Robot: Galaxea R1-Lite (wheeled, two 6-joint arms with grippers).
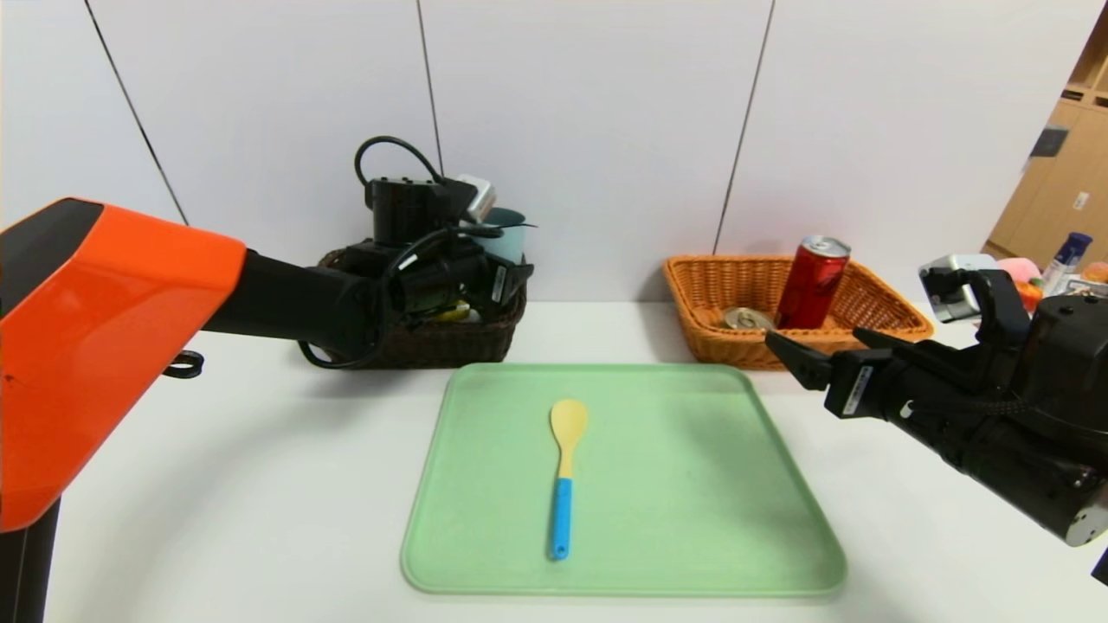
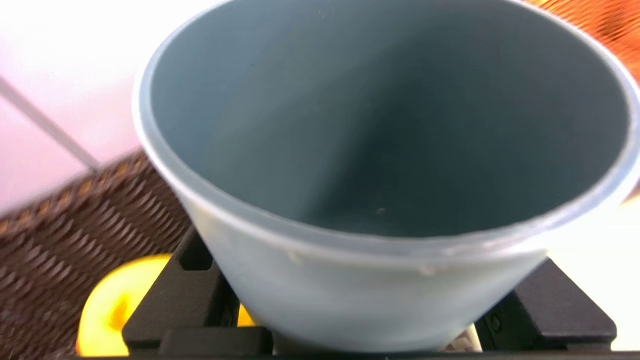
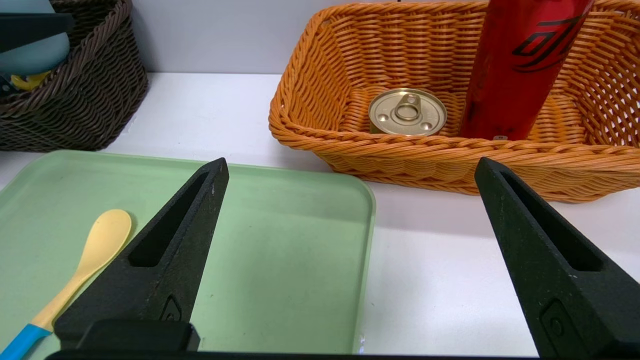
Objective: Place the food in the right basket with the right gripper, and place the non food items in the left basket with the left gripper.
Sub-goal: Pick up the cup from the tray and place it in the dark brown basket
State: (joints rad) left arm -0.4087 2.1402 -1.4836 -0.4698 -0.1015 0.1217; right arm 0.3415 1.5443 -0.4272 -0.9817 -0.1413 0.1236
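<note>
On the green tray [image 1: 485,554], the wooden spoon [image 1: 564,474] lies mid-tray, blue handle toward the near edge, bowl toward the far edge, between both arms. The right gripper [image 3: 350,210] hangs released beside the orange basket [image 1: 692,333] holding can [image 1: 812,284] and tin [image 1: 748,318]. Farther off, the left gripper [image 1: 498,281] grasps the grey-blue cup [image 2: 380,200] over the dark basket [image 1: 450,346]; the cup hides most of that basket's contents.

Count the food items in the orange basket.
2: the red can stands upright in the orange basket; the gold-lidded tin sits beside it. Nothing else visible inside.
</note>
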